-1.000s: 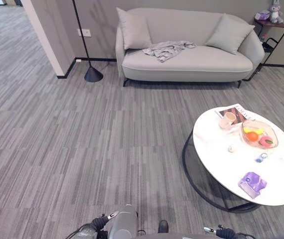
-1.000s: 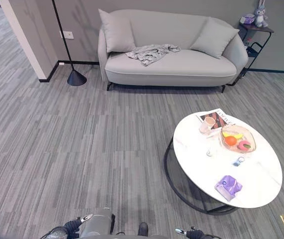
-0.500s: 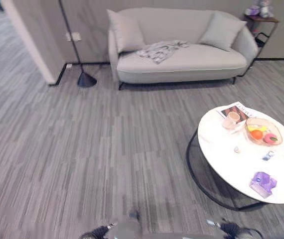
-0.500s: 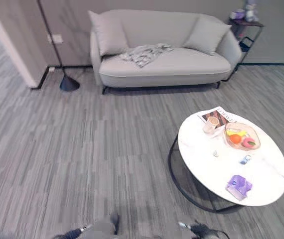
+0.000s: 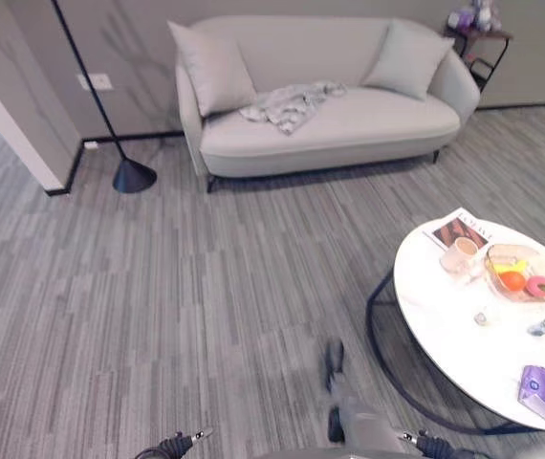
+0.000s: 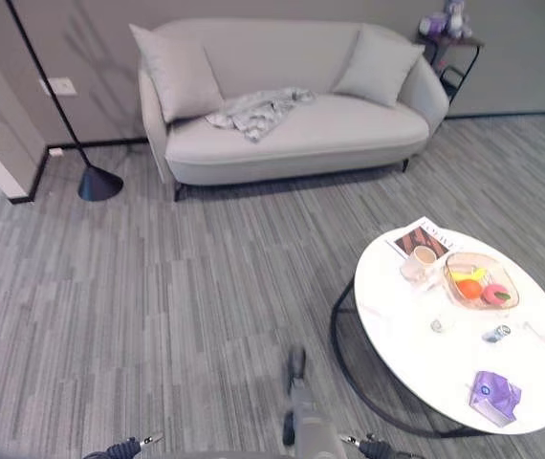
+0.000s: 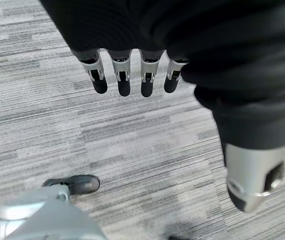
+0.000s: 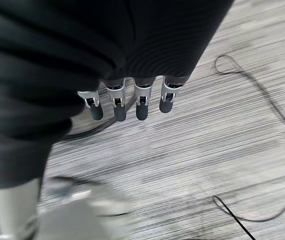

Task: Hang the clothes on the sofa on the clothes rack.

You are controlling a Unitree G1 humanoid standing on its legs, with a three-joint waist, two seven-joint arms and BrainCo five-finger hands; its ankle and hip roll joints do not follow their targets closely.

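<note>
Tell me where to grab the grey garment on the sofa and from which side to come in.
Take the grey garment at its bunched middle, probably from the open front of the sofa, reaching down over the seat edge. It lies crumpled on the seat beside the left cushion, its folds raised enough to pinch. Both the left hand and right hand are empty.

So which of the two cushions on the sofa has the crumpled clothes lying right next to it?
The cushion at the sofa's floor-lamp end; the grey clothes lie beside it. The other cushion sits apart, by the side table.
</note>
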